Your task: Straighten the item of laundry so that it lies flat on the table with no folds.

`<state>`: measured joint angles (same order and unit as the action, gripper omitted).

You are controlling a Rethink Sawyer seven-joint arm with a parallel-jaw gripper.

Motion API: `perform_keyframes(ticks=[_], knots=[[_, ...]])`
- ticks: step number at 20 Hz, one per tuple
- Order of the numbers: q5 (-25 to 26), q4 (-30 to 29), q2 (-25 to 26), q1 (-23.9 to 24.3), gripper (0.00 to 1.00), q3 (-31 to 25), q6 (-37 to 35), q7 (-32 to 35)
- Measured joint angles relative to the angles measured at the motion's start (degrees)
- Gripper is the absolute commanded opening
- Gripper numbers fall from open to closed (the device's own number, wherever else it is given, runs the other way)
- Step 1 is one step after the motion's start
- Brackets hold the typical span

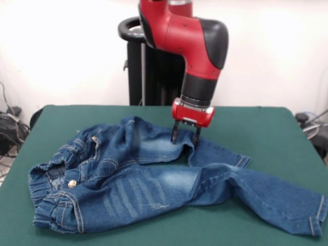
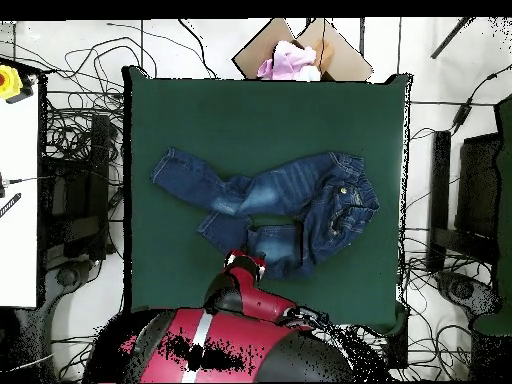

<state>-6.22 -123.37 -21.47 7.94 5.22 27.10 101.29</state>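
From the front, the jeans (image 1: 154,179) lie crumpled on the green table (image 1: 266,133), waistband toward the left, one leg stretched out to the right and the other folded back behind it. The gripper (image 1: 185,137) points straight down with its fingers spread wide, their tips touching the folded leg's denim.

From overhead, the jeans (image 2: 275,205) sit near the table's (image 2: 170,110) middle. The gripper (image 2: 245,265) is over the folded leg's edge; its fingers are hidden there.
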Motion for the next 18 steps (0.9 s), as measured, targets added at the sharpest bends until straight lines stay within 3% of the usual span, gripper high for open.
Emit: perform_keyframes(ticks=[5,6,15,18], knots=[[0.0,0.2,-0.1,-0.2,1.00,0.1,-0.4,0.0],[0.0,0.3,0.0,-0.5,0.00,0.1,-0.4,0.0],[0.7,0.0,-0.3,2.1,0.00,-2.0,-0.5,0.0],[3.4,-0.6,-0.7,6.8,0.00,-4.9,-1.0,0.0]])
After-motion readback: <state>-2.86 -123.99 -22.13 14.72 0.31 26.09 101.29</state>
